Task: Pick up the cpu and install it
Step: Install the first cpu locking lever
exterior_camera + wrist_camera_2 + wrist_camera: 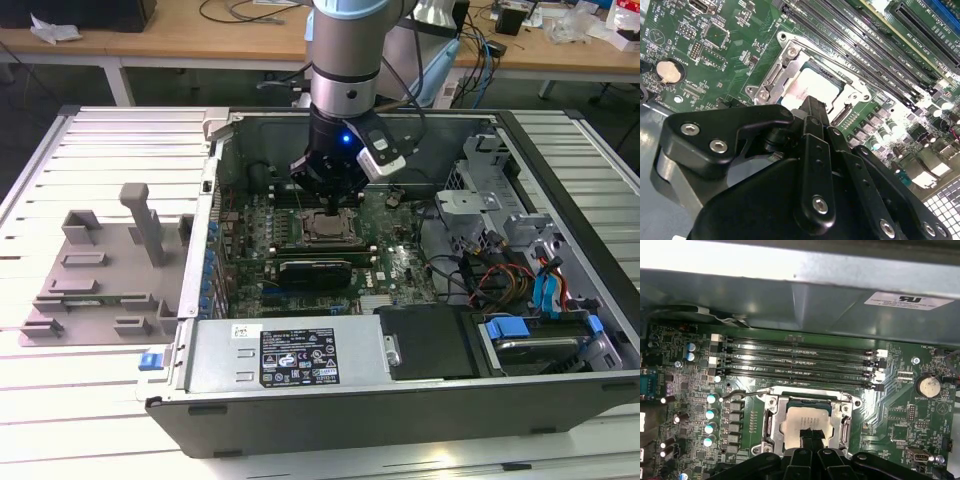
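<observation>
silvery cpu (805,423) seated in socket frame (771,420), black claw (811,436) above it, shut and empty

Black gripper (336,200) lowered inside open dark-grey computer case (400,420), just above pale square cpu (326,227) in socket; grey plastic tray (100,270) at exterior view's left.

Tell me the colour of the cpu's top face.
Pale silvery metal; the cpu sits in the socket frame, clearest in the first wrist view.
</observation>
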Tool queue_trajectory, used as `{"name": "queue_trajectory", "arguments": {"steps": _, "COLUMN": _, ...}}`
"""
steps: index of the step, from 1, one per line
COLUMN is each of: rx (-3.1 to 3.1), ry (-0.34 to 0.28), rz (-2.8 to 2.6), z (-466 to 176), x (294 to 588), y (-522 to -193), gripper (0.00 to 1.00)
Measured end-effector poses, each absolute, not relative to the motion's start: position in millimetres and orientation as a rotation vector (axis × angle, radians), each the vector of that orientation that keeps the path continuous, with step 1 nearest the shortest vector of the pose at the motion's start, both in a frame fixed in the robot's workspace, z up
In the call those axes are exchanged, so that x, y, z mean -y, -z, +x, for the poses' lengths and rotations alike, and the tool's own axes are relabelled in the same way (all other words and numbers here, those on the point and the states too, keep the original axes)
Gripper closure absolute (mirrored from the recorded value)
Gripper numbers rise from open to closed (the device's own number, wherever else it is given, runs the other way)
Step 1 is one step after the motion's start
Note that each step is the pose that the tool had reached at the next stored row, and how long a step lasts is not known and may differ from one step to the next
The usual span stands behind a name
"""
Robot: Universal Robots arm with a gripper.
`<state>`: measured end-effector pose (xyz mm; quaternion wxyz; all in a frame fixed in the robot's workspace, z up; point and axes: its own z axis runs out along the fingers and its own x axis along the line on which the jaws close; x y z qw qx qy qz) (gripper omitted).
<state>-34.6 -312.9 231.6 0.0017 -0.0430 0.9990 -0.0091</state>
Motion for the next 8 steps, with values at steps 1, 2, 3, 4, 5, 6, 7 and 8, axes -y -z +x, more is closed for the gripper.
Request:
{"name": "queue_trajectory", "arguments": {"steps": 1, "rx": -3.135, "ry": 0.029, "rz": -0.135, "z": -34.8, "x": 313.0, "y": -231.6, "gripper": 0.89}}
{"name": "queue_trajectory", "arguments": {"steps": 2, "rx": -3.135, "ry": 0.029, "rz": -0.135, "z": -35.1, "x": 312.9, "y": -231.6, "gripper": 0.89}}
{"name": "queue_trajectory", "arguments": {"steps": 3, "rx": -3.135, "ry": 0.029, "rz": -0.135, "z": -35.5, "x": 313.0, "y": -231.6, "gripper": 0.89}}
{"name": "queue_trajectory", "arguments": {"steps": 4, "rx": -3.135, "ry": 0.029, "rz": -0.135, "z": -35.9, "x": 313.0, "y": -231.6, "gripper": 0.89}}
{"name": "queue_trajectory", "arguments": {"steps": 5, "rx": -3.135, "ry": 0.029, "rz": -0.135, "z": -36.1, "x": 313.0, "y": -231.6, "gripper": 0.89}}
{"name": "queue_trajectory", "arguments": {"steps": 6, "rx": -3.135, "ry": 0.029, "rz": -0.135, "z": -36.9, "x": 313.0, "y": -231.6, "gripper": 0.89}}
{"name": "queue_trajectory", "arguments": {"steps": 7, "rx": -3.135, "ry": 0.029, "rz": -0.135, "z": -37.9, "x": 312.9, "y": -231.6, "gripper": 0.89}}
{"name": "queue_trajectory", "arguments": {"steps": 8, "rx": -3.135, "ry": 0.029, "rz": -0.135, "z": -42.0, "x": 312.9, "y": -231.6, "gripper": 0.89}}
